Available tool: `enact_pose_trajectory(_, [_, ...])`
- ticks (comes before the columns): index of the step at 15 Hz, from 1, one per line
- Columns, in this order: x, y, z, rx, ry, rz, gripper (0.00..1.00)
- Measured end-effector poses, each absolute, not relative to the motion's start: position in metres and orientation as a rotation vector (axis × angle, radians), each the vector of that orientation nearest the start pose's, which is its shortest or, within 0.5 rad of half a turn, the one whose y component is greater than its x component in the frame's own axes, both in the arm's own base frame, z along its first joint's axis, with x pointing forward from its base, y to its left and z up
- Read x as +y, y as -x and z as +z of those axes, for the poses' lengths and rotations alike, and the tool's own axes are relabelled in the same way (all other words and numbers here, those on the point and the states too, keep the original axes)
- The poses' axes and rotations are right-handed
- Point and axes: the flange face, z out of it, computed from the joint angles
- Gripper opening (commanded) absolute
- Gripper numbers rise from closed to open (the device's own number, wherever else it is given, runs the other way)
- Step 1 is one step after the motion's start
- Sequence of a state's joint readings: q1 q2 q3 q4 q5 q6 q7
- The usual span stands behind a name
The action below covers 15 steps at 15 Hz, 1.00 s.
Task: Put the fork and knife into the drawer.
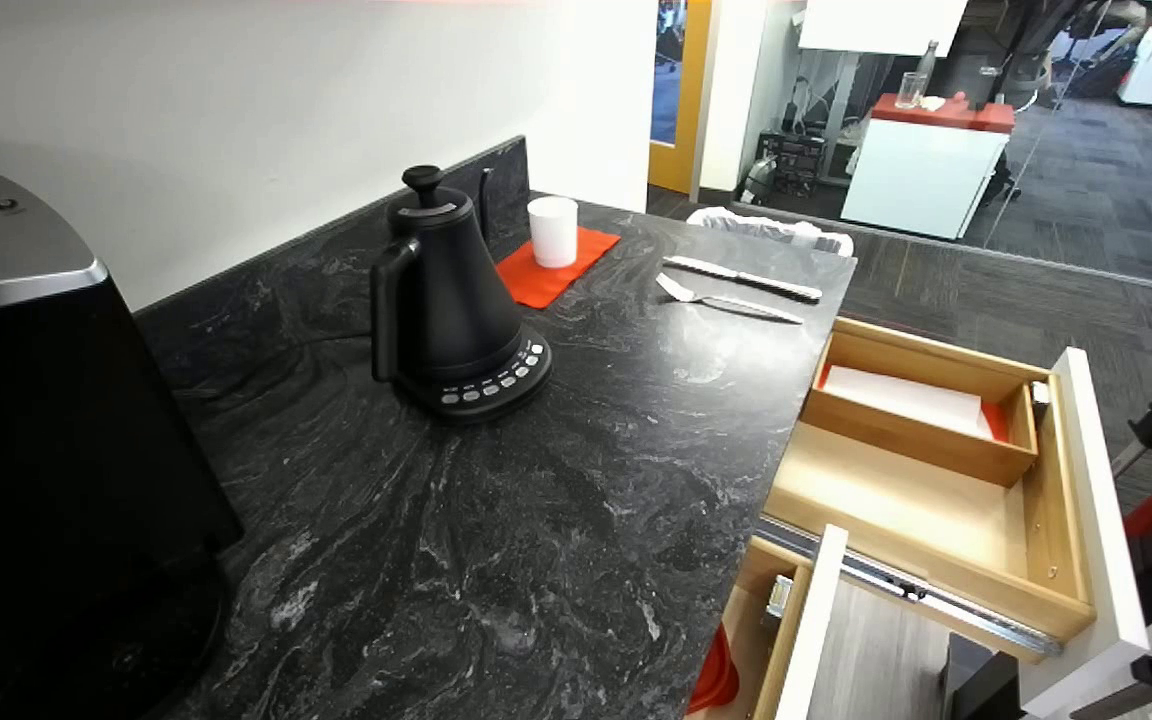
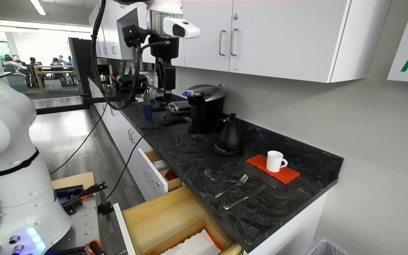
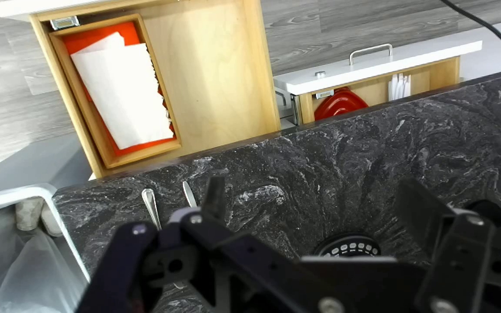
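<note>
Presently, wrist view, upper left: drawer [image 3: 220, 87] is holding box [image 3: 146, 153] of red and white sheets [image 3: 120, 93]; fingers [image 3: 422, 217] are gaping below.

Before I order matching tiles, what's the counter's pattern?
The counter is black with pale grey marbled swirls; it shows best in an exterior view.

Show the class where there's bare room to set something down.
Bare: the counter between the black kettle and the drawer; the drawer's floor beside its paper-filled box. Crowded: the counter's end, with the fork near the knife and the mug on a red napkin.
</note>
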<state>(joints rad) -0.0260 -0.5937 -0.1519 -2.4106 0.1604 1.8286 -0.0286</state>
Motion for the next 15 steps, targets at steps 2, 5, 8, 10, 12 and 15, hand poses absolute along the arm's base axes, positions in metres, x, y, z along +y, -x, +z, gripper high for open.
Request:
enact_pose_trajectory(2, [-0.0597,-0.3698,0.521,0.238,2.893,-0.038,1.0])
enact_pose_trajectory(5, [-0.0597,-0.3698,0.521,0.238,2.893,-0.038,1.0])
enact_pose_trajectory(8, [-0.0597,-0.3698,0.521,0.238,2.893,-0.038,1.0])
enact_pose_trajectory(10, [-0.0597,-0.3698,0.521,0.238,2.893,-0.038,1.0])
enact_pose_trajectory(12, [-0.0595,-0.37,0.5209,0.238,2.894,-0.038,1.0])
enact_pose_trajectory(15, [-0.0577,-0.3761,0.5125,0.219,2.901,-0.019,1.0])
